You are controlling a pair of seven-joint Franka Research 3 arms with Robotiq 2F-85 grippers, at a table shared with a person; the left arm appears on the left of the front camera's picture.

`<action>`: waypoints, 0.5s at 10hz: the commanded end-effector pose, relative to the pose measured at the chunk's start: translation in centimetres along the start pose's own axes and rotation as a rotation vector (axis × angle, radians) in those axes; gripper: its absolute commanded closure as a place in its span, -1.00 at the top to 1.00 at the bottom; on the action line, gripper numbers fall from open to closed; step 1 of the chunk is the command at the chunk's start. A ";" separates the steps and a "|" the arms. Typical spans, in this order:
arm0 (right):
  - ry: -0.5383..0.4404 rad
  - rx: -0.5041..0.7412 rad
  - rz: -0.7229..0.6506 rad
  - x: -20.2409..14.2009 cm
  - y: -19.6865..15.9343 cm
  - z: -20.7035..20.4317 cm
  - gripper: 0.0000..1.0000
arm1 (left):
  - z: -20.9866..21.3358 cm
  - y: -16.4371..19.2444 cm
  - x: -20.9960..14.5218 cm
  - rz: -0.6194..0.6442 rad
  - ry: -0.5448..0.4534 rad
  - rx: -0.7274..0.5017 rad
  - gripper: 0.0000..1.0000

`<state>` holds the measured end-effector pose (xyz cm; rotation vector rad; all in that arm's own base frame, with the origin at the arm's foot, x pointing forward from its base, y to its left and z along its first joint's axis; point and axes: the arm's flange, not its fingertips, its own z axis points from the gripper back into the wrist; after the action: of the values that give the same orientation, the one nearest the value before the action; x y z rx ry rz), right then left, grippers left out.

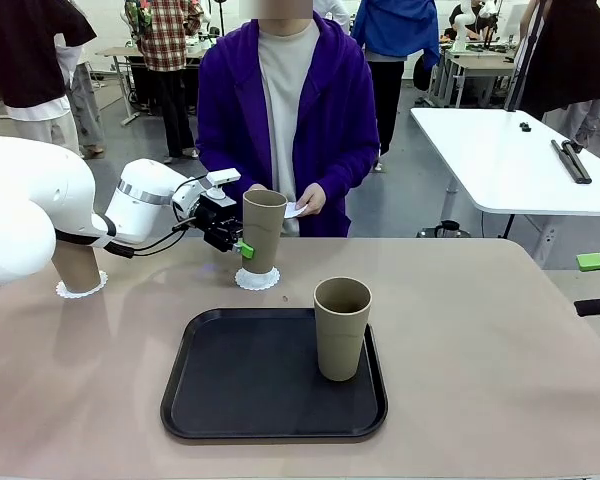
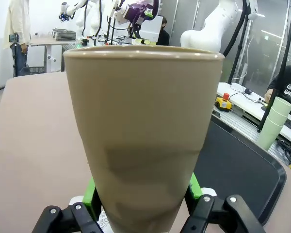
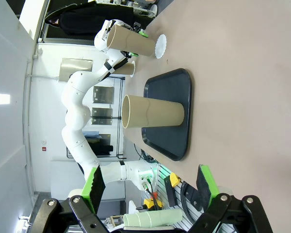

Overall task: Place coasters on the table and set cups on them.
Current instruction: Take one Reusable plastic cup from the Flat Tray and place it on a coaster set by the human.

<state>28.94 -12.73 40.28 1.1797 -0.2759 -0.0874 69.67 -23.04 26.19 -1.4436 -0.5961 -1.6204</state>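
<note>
the left pincer (image 1: 242,246) is clamped on the lower part of a tall tan matte cup (image 1: 263,228), which is held just above a white scalloped paper doily (image 1: 257,280) on the beige desk (image 1: 480,330). the right pincer (image 3: 150,187) is spread wide, holding nothing.

Front view looks across the table (image 1: 500,330) — all three views share the tray (image 1: 240,390)
</note>
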 end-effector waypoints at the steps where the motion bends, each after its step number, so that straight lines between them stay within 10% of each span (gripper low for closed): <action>1: -0.002 0.011 0.008 0.1 0.1 0.0 1.00 | -0.1 0.0 0.0 0.000 0.000 -0.004 0.65; 5: -0.002 0.011 0.008 0.1 0.1 0.0 1.00 | -0.3 -0.3 0.7 -0.082 -0.027 -0.028 0.65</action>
<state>28.94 -12.73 40.28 1.1797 -0.2759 -0.0874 69.36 -23.91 26.48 -1.4664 -0.6390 -1.6545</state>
